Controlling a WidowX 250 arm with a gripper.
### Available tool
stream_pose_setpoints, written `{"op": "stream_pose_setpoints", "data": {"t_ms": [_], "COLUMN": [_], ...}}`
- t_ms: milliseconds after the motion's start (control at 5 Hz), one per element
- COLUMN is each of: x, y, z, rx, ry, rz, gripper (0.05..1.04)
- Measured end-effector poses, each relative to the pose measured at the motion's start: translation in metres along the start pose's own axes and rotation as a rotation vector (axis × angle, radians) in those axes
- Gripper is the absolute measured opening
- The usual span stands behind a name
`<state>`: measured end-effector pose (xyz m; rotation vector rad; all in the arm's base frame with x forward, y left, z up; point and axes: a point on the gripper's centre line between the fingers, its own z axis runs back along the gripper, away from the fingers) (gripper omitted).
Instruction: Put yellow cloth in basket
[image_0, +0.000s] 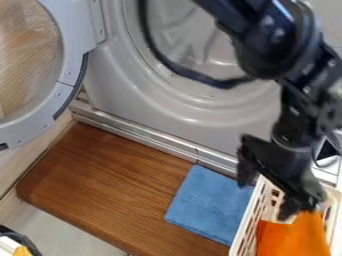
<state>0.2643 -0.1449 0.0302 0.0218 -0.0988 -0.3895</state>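
Observation:
The gripper (300, 206) hangs at the lower right, over the white basket (251, 223). It is shut on the upper end of an orange-yellow cloth (294, 238). The cloth rises to a peak at the fingertips and spreads downward within the basket's walls. Its lower part runs out of the view's bottom edge, so whether it touches the basket floor is hidden.
A blue cloth (210, 204) lies on the brown wooden board (113, 185), just left of the basket. Behind stands a washer or dryer (180, 117) with its round door (67, 65) swung open at left. Something yellow (22, 251) shows at the bottom left corner.

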Motion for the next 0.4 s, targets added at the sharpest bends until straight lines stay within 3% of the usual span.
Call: {"op": "stream_pose_setpoints", "data": {"t_ms": [200,400], "x": [-0.003,-0.006], "y": [0.025,0.042], "z": [-0.001,-0.004], "rx": [0.035,0.038], "ry": [0.008,0.009], "rz": [0.117,0.193], "gripper": [1.001,1.001]}}
